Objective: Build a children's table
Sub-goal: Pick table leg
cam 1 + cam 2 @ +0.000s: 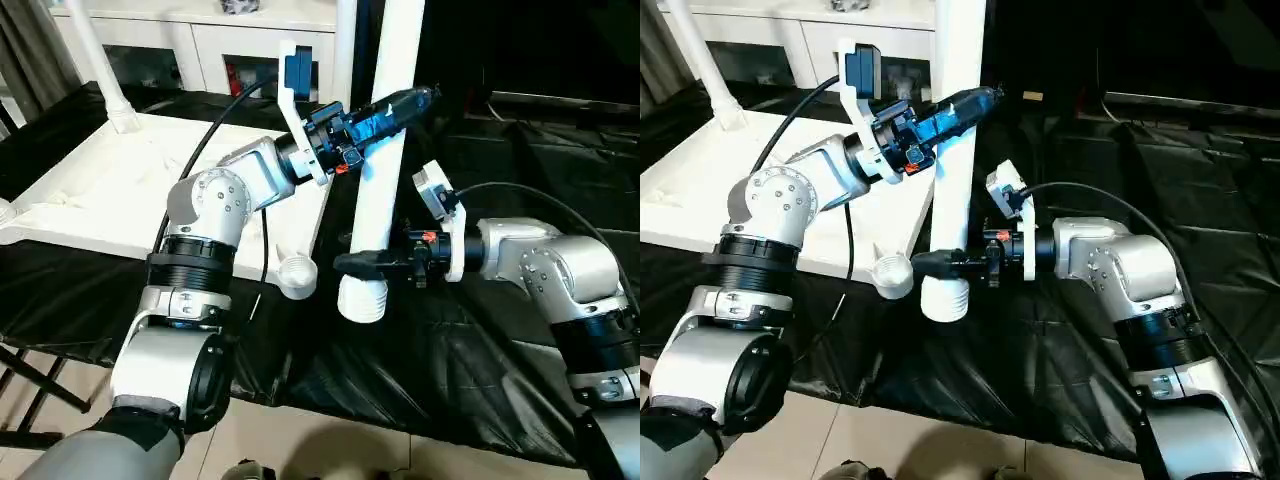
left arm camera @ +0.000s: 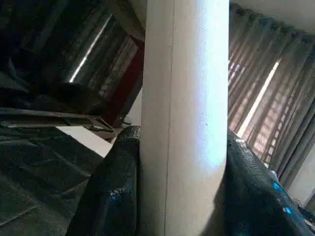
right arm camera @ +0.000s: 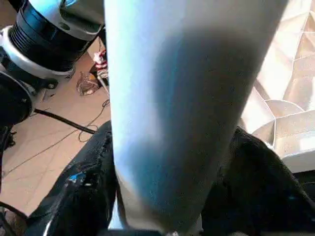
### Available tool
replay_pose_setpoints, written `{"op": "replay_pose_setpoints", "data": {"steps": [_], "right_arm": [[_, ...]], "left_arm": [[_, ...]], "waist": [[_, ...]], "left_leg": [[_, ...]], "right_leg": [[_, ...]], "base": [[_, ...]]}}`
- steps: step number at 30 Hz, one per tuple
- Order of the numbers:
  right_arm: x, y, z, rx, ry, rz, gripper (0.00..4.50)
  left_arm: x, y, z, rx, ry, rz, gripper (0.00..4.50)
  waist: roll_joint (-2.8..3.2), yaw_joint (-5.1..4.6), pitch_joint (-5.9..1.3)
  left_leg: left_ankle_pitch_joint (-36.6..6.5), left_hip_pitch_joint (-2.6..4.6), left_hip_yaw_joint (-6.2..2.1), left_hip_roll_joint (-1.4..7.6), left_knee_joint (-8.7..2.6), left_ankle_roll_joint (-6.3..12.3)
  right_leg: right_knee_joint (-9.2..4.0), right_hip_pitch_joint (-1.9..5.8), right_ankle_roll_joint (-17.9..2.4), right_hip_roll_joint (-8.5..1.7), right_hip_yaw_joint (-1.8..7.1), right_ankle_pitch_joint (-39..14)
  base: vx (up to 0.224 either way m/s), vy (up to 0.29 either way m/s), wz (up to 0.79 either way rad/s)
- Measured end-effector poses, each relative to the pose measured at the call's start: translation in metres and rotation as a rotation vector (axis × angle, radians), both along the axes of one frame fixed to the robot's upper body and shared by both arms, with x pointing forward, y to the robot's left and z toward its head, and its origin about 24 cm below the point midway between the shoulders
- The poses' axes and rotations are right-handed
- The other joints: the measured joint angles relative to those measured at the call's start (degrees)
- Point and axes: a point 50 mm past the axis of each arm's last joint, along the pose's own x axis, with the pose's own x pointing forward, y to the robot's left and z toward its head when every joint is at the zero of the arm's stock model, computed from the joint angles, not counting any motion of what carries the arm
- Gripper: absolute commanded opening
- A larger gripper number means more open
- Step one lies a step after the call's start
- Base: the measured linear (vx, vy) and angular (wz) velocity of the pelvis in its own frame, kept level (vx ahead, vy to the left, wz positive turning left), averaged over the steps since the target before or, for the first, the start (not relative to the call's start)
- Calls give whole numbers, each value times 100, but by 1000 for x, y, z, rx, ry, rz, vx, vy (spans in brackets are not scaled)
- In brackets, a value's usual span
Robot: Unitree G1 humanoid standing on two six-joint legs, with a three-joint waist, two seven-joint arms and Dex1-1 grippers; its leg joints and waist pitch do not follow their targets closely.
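Observation:
The white tabletop lies underside up on the left, with one white leg standing in each far corner. A third white leg stands upright beside the tabletop's near right corner socket, its ribbed end low over the black cloth. My left gripper is shut on this leg high up. My right gripper is shut on it just above the ribbed end. In the left wrist view the leg sits between dark fingers. In the right wrist view the leg is flanked by black fingers.
A white cabinet with glass doors stands behind the tabletop. Black cloth covers the work surface to the right and front. Tiled floor shows at the near edge. Black cables loop over my left forearm.

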Motion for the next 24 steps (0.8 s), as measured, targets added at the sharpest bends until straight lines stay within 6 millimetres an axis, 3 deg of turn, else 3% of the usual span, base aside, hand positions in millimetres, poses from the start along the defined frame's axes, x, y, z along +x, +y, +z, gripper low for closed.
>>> {"op": "replay_pose_setpoints", "data": {"steps": [9,13,16,20,24], "right_arm": [[0,4,-1,19,7,2,202],[1,6,-1,30,10,-5,189],[2,6,-2,37,12,-17,188],[5,4,-1,48,8,-71,188],[9,5,2,89,-5,-137,187]], "left_arm": [[1,3,1,4,-6,11,175],[1,4,1,4,-11,19,175],[2,3,1,3,-2,31,245],[5,2,3,-17,1,66,279],[9,8,12,-60,-38,127,283]], "waist": [[0,0,0],[1,0,0],[1,-1,0],[1,-1,0],[3,-20,-1]], "left_leg": [[0,0,0,0,0,0],[0,0,0,0,0,0],[0,0,0,0,0,0],[0,0,-1,0,0,0],[0,1,-1,0,-2,0]], "right_leg": [[0,0,0,0,0,0],[0,0,0,0,0,0],[0,0,0,0,0,0],[0,0,0,0,0,0],[0,-1,0,0,-1,0]], "base": [[0,0,0],[0,0,0],[0,0,0],[0,0,0],[0,0,0]]}}
